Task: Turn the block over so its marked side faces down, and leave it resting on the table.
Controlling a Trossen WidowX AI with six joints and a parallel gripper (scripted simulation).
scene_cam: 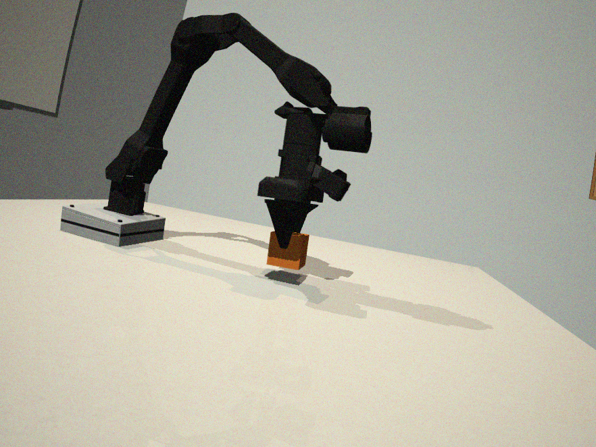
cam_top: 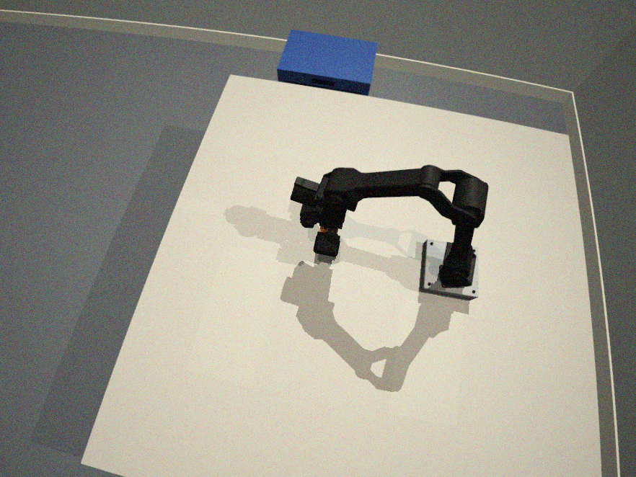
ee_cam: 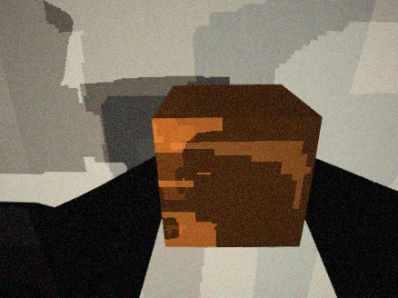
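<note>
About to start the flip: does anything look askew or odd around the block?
Nothing stands out. The pincer grips the orange block squarely, and it hangs level just above the table.

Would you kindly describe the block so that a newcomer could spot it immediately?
Start at the white table and follow the black arm down from its grey base plate. Held in its pincer, just above the table, is the orange block, the only orange thing there.
</note>
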